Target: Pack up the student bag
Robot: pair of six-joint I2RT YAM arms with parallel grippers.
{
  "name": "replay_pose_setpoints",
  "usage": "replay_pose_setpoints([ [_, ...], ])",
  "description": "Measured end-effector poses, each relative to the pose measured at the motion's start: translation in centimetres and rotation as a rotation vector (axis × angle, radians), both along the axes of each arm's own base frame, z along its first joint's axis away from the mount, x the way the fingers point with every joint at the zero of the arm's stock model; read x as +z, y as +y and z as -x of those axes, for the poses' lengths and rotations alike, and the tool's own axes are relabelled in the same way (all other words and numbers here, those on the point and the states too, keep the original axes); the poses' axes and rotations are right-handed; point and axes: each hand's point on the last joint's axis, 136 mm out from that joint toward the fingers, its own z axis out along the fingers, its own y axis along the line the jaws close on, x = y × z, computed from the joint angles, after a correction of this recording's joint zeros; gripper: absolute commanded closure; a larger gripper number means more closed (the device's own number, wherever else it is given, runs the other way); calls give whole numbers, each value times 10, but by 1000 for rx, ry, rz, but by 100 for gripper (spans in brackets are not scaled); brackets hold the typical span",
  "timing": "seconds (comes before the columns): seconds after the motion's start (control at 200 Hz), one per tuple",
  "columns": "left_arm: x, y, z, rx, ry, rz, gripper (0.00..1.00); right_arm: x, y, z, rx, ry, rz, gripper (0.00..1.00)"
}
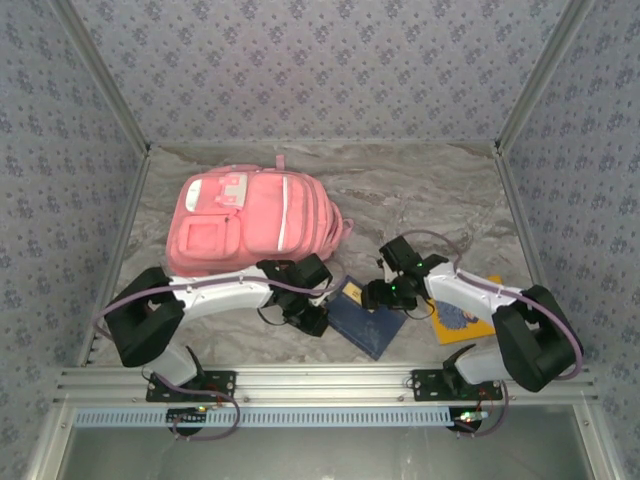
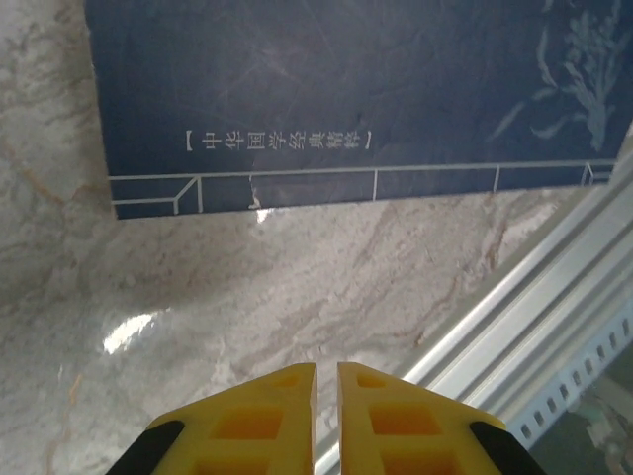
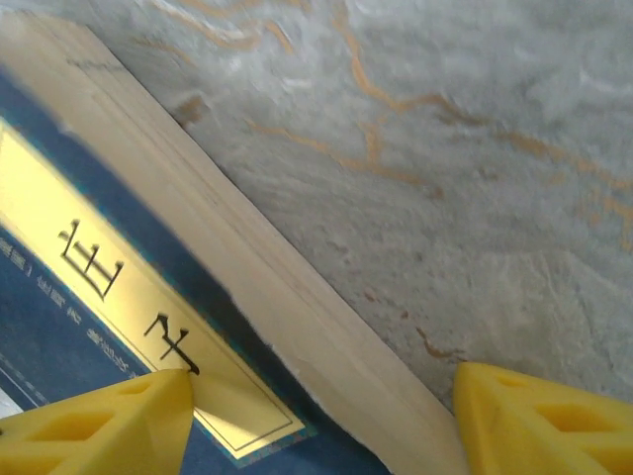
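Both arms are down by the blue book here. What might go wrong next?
1. The right claw stands open astride the page edge of the blue book, which lies flat on the table; closing may catch just the cover or slip off.
2. The left claw, shut and empty, sits close by the same book; the arms might collide.
3. The student bag shows no opening from above, so packing may stall.

In the top view the left arm (image 1: 215, 295) covers the near edge of the pink backpack (image 1: 250, 225), and the right arm (image 1: 470, 290) lies over part of the yellow book (image 1: 462, 320). The blue book (image 2: 346, 99) is cut by the top and right edges of the left wrist view; in the right wrist view by the left and bottom edges, its small print blurred.
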Motion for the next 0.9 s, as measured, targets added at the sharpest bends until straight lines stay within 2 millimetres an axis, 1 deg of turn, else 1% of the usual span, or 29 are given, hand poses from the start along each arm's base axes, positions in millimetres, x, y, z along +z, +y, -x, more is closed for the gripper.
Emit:
replay_pose_setpoints([
  [0.12,-9,-2,-4,5,-13,-17,86,2,-1,8,-39,1,-40,35],
  [0.335,-27,4,-12,16,-40,-90,86,8,3,22,-84,14,-136,39],
  [0.545,-32,3,-21,30,-63,-114,86,13,12,31,-56,51,-200,49],
  [0.779,-33,3,-23,35,-59,-119,86,20,19,35,-30,66,-250,64],
  [0.849,-33,3,-24,35,-58,-122,86,22,21,37,-24,72,-263,67],
  [0.899,-33,3,-23,35,-57,-123,86,23,22,37,-21,76,-270,67],
])
